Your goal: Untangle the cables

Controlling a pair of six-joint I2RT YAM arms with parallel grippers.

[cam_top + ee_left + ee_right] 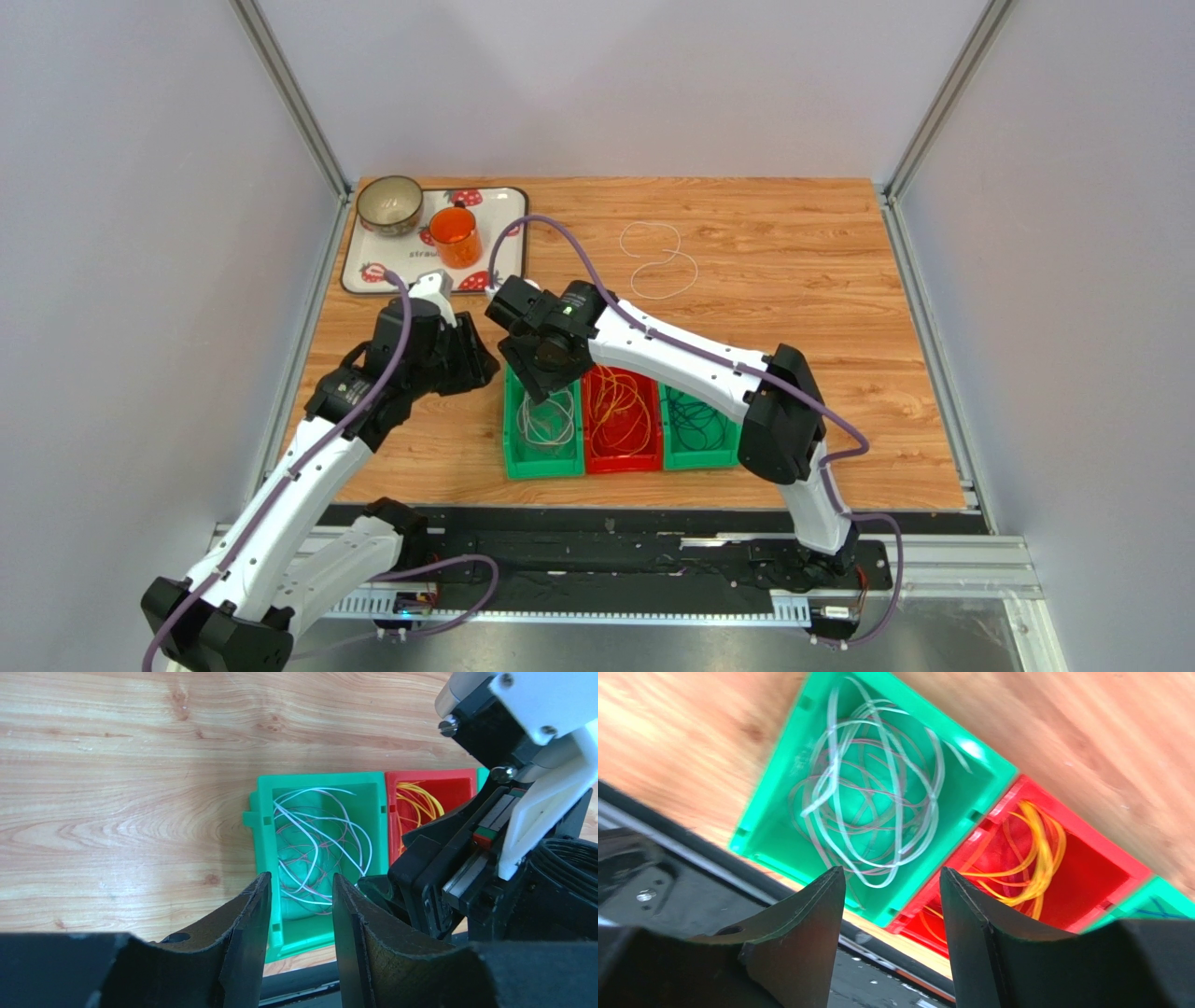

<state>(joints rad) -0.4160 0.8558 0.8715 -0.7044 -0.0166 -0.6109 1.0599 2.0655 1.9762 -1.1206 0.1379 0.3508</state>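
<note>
- The orange cables (622, 406) lie in loose loops inside the red bin (622, 466), which stands near the table's near edge.
- The white-grey cables (316, 847) sit tangled with a few thin reddish strands in the left green bin (323, 780), whose side touches the red bin's left side.
- The dark cables (697, 420) lie in the right green bin (697, 462), which touches the red bin's right side.
- A loose pale loop (657, 259) of cable lies flat on the wooden table (842, 280), well beyond the red bin towards the far edge.
- The right gripper (891, 882) hangs above the left green bin, just left of the red bin. Its fingers are spread with nothing between them.
- The left gripper (300, 882) is further left of the red bin, past the left green bin. Its fingers stand apart with a clear gap and pinch nothing.
- A tray (358, 266) lies at the far left corner, well apart from the red bin, and carries a bowl (390, 205) and an orange cup (455, 238).
</note>
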